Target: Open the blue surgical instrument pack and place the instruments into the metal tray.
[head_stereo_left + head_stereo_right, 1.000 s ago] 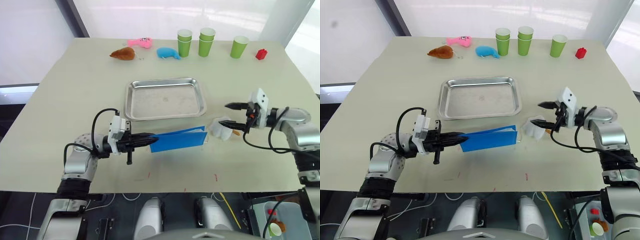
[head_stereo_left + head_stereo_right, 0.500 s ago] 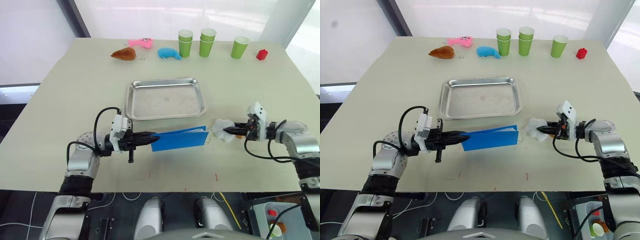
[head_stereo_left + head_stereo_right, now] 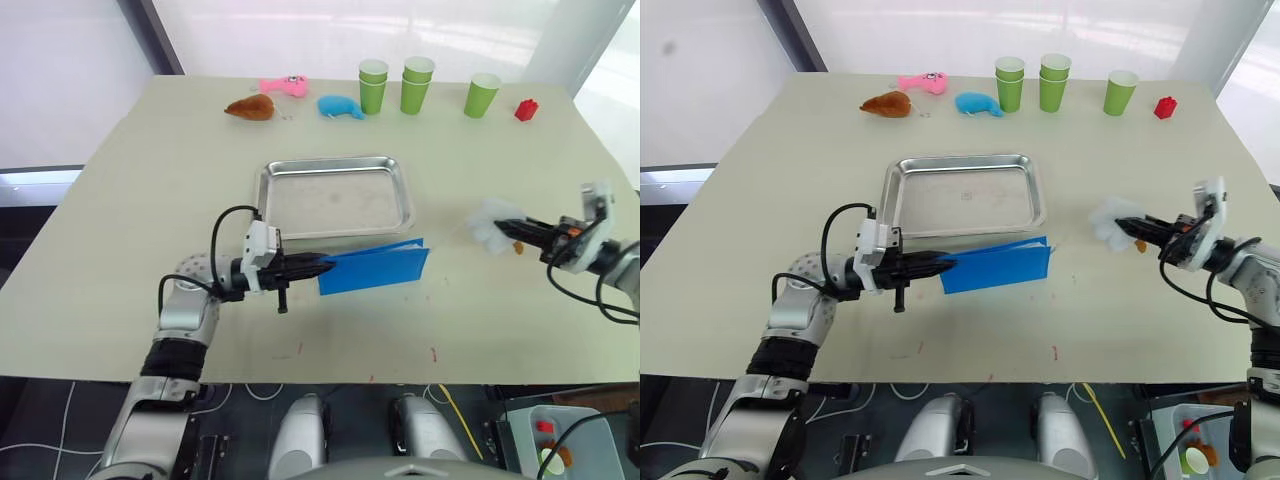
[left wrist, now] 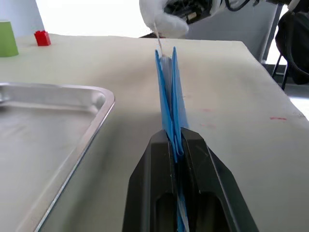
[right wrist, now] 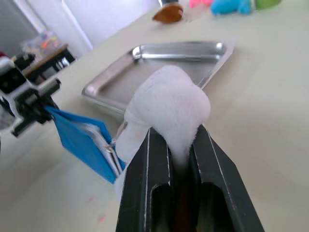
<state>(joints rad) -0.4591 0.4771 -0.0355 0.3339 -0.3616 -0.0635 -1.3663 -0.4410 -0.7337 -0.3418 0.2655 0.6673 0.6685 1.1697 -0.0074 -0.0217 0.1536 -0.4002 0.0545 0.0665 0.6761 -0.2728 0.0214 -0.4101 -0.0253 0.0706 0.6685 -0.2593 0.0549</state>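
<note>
Left gripper [image 3: 318,268] clamps pack [image 3: 375,270] on edge; right gripper [image 3: 515,233] pinches white wad [image 3: 489,222], possibly tethered. Risks yanking pack loose, spilling instruments beside tray [image 3: 338,196].

The table [image 3: 150,200] is pale beige with small red marks near its front edge. The surgical instrument pack [image 3: 375,268] is bright blue with pale lining; the metal tray [image 3: 338,196] is shiny silver. Both claws, left [image 3: 318,267] and right [image 3: 512,227], are black, the right pinching a white wad [image 3: 490,220]. Three cups [image 3: 414,84] are green.
</note>
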